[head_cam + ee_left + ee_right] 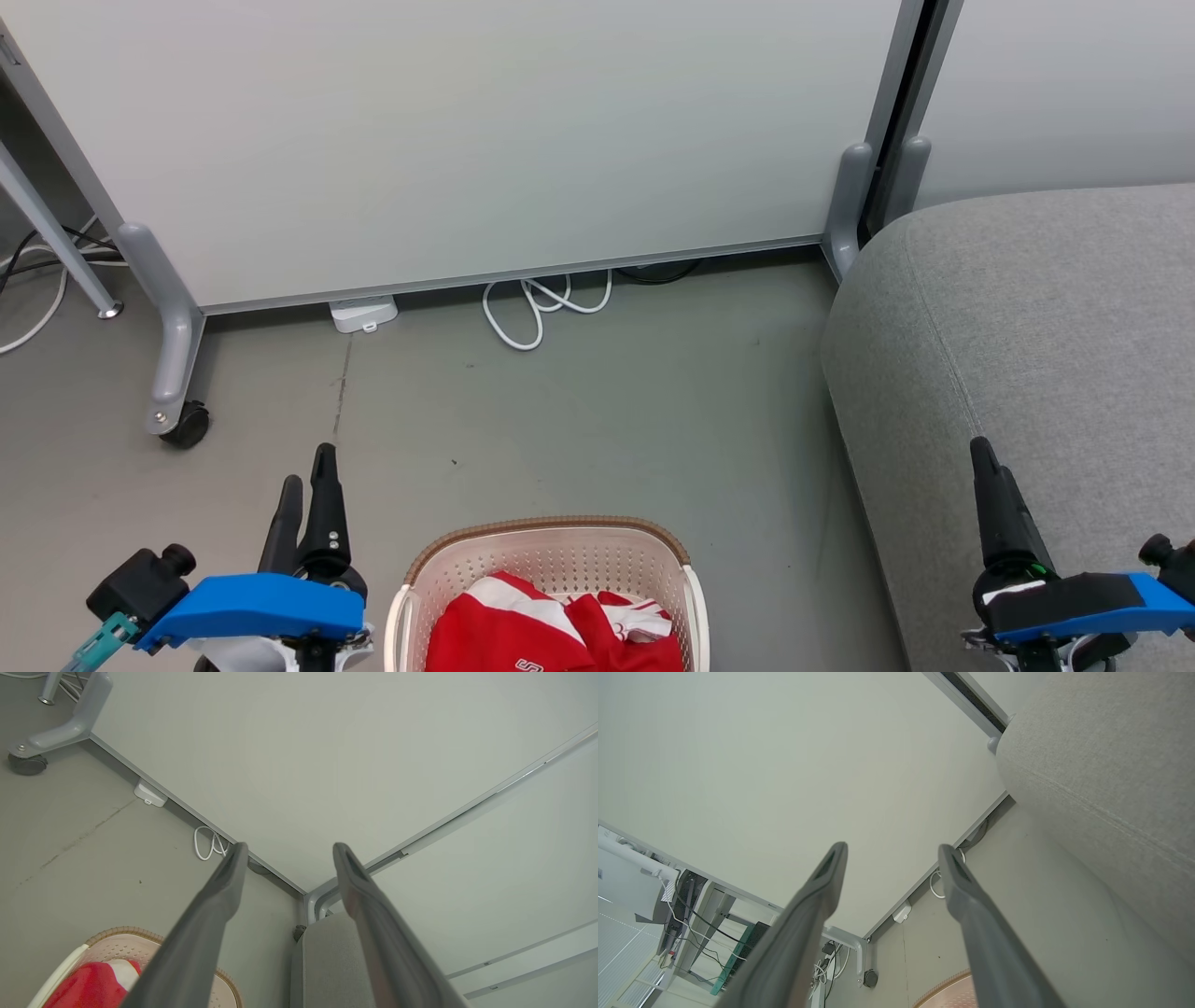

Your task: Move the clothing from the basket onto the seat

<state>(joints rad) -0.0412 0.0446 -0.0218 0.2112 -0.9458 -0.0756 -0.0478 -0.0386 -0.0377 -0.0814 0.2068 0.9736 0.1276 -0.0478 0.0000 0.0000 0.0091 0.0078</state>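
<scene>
The basket (551,528) sits nearest, on the floor (607,420) at the bottom edge of the head view, between the two arms and cut off by the frame. The clothing (546,639) lies inside it as a crumpled red heap with white stripes and a bit of white lettering. It sits below the brown rim and touches neither gripper.

The left gripper (309,469) hovers just left of the basket over bare floor, fingers pointing away from the robot. In the left wrist view its two fingers stand wide apart with nothing between them. A corner of the basket and a patch of red show at that view's lower left.

The right gripper (986,467) is at the near right, well apart from the basket. In the head view it overlaps the left side of the seat (1046,355), but I cannot tell whether it is above the cushion or just beside it. The right wrist view shows its fingers spread just as wide, also empty.

The seat runs up the right side from near to far, with a rounded left edge and a stitched seam. A strip of bare floor lies between it and the basket.

Farther off the grey floor carries a faint crack line. At the far edge a white cable (537,317) lies looped beside a small white box (362,314). Both lie at the foot of a pale panel (467,140) on grey legs, and the left leg has a black caster (187,426).
</scene>
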